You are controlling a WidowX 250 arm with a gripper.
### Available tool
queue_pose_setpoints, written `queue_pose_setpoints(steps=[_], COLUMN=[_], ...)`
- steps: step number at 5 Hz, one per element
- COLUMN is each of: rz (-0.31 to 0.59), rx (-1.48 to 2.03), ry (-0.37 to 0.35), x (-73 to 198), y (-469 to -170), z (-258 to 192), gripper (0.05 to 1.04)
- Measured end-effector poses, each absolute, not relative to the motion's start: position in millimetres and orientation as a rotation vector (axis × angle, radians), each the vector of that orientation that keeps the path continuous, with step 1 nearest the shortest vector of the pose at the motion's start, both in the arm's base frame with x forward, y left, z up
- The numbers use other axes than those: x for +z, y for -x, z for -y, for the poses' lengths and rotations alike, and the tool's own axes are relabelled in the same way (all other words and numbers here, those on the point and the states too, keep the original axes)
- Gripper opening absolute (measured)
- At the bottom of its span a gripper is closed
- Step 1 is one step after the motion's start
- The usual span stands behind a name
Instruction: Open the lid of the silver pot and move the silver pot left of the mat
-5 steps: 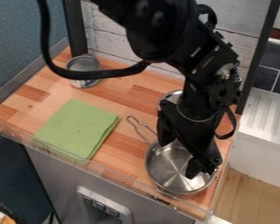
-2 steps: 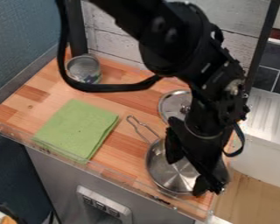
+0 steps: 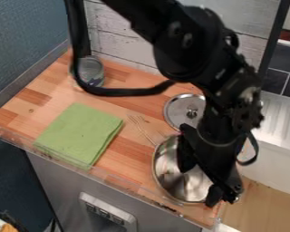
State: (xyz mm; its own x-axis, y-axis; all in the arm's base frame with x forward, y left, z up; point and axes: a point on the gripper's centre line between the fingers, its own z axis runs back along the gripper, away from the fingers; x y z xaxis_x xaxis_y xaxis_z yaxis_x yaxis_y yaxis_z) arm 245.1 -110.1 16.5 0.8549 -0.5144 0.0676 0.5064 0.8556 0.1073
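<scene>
1. The wooden countertop spans the middle of the frame, running from upper left to lower right.
2. On it, centre left, lies the green folded mat. The pan's goal is to the left of this, so the coming carry should cross the mat's width.
3. The silver saucepan sits lower right of centre, beneath the claw and extending left from it. Handle included, its long axis runs from upper left to lower right.
4. The black claw hangs over the pan's right side, its fingers parted wide. One is above the bowl; the other is by the lower right rim. Whether either touches metal I cannot tell. Closing on that rim looks like the next move; an off-centre grip there could let the pan tip or swing.
5. The round lid is already off, lying right of centre, just above the pan in the frame.
6. The thin wire handle points to the upper left, away from the claw, toward the mat's side.
</scene>
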Motion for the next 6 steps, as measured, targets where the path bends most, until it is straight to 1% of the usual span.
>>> queue_pose_setpoints(steps=[1,2,3,4,5,6], rz=[0.033,0.041,0.041,0.047,0.053,0.095], rx=[-0.545,-0.547,-0.557,-0.546,-0.542,-0.528], ry=[-0.091,-0.094,-0.087,-0.095,-0.098,-0.081], x=[-0.7,-0.4,-0.5,-0.3,2.8,18.7], y=[-245.3,-246.8,-246.6,-248.1,-253.8,-264.4], z=[108.5,108.4,109.6,108.0,102.2,90.7], gripper=[1.0,0.948,0.66,0.352,0.149,0.08])
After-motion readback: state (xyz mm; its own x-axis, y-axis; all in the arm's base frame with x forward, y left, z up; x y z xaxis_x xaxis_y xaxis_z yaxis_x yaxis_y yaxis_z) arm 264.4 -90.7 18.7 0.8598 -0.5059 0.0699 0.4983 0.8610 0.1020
